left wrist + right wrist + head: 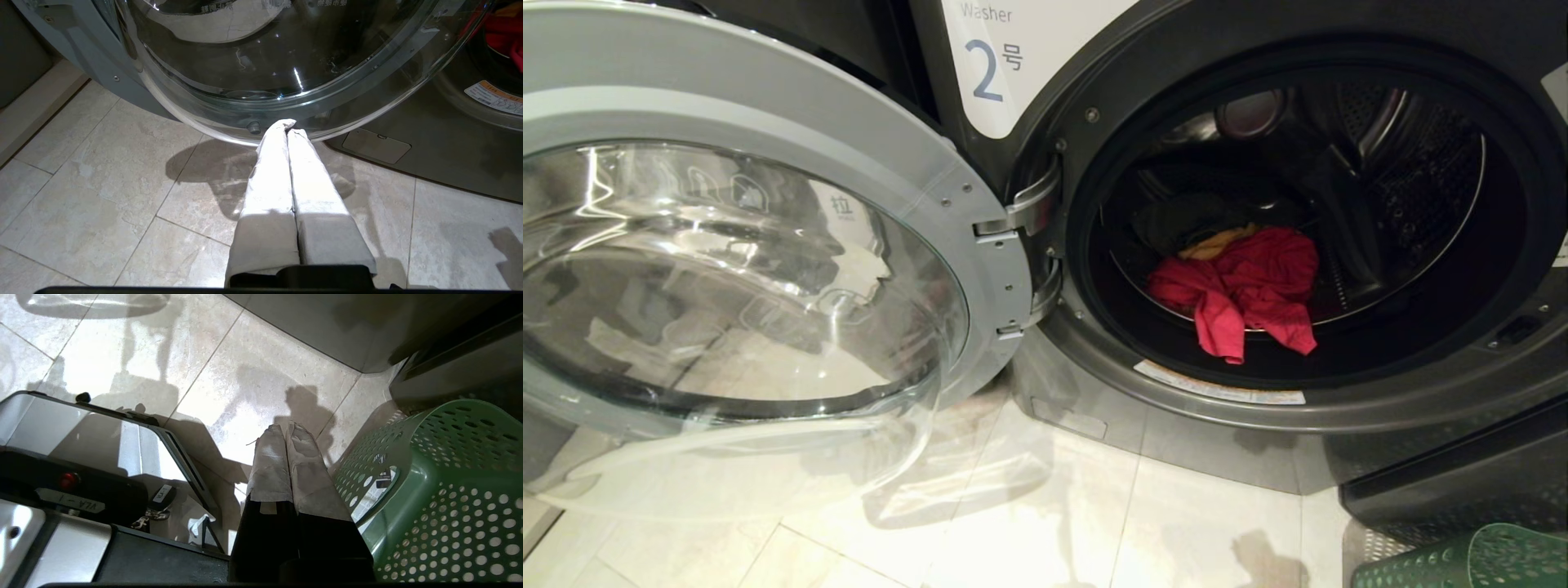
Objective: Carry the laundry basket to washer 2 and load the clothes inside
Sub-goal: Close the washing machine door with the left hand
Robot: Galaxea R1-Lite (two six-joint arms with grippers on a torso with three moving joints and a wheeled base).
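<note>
We face washer 2 (1339, 245), dark grey, its white label with a blue "2" (988, 69) at the top of the head view. Its door (727, 269) stands swung wide open to our left, chrome ring and clear glass bowl hanging over the pale tiled floor (1029, 514). The drum (1405, 163) is exposed.

The laundry basket (441, 490), green and perforated with round holes, stands upright on the floor at our right, just beside the washer's base; only a corner shows in the head view.

The clothes sit inside the drum: the red garment (1245, 286) is draped toward the front lip, a yellow-orange piece (1217, 242) is just behind it, touching, and a dark garment (1176, 222) lies further back.

Right gripper (284, 426): jaws pressed together, holding nothing, above the floor beside the basket. Left gripper (287, 124): jaws pressed together, empty, tips near the lower edge of the door glass.
</note>
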